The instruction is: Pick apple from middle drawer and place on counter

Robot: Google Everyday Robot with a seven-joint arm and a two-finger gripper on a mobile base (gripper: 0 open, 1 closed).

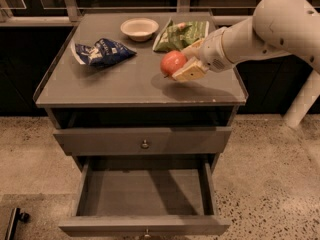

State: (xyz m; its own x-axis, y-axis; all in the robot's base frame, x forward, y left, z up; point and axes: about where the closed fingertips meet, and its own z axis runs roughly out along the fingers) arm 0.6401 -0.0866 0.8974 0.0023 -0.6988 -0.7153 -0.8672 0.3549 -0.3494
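The red apple (172, 62) is held in my gripper (184, 64) a little above the right part of the grey counter (115, 86). The gripper is shut on the apple, with its tan fingers (190, 72) on the apple's right side. The white arm reaches in from the right. The middle drawer (144, 193) is pulled open below, and its grey floor is bare. The matching drawer with the brass knob (145, 144) above it is closed.
A white bowl (139, 28) stands at the back of the counter. A green chip bag (182, 34) lies just behind the gripper. A blue chip bag (103, 52) lies at the left. A white post (305, 96) stands at the right.
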